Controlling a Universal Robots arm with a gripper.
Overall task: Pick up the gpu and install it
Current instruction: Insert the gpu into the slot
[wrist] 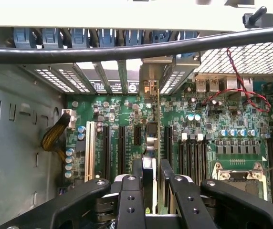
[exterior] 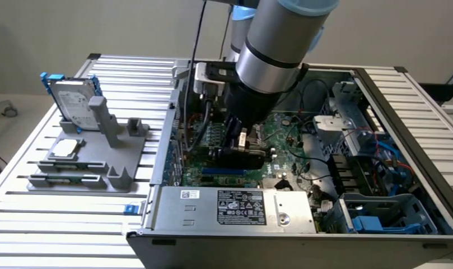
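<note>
Pincer [wrist: 152, 168] clamped on the gpu [wrist: 150, 90] inside the open computer case [exterior: 301, 249]
On the tabletop [exterior: 62, 224], at the exterior view's left, a hard drive [exterior: 71, 103] stands in a grey holder [exterior: 99, 151]. To its right, in the case, the gpu stands edge-on over the motherboard [wrist: 213, 119] slots.

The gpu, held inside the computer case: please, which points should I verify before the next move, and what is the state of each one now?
1. Grip: the end effector fingers press both faces of the gpu: ok.
2. Attitude: the gpu stands on edge over the motherboard: ok.
3. Direction: its bracket points to the rear slot openings: ok.
4. Lower edge lined up with an expansion slot: cannot tell.
5. The yellow cable bundle lies apart from the gpu: ok.
</note>
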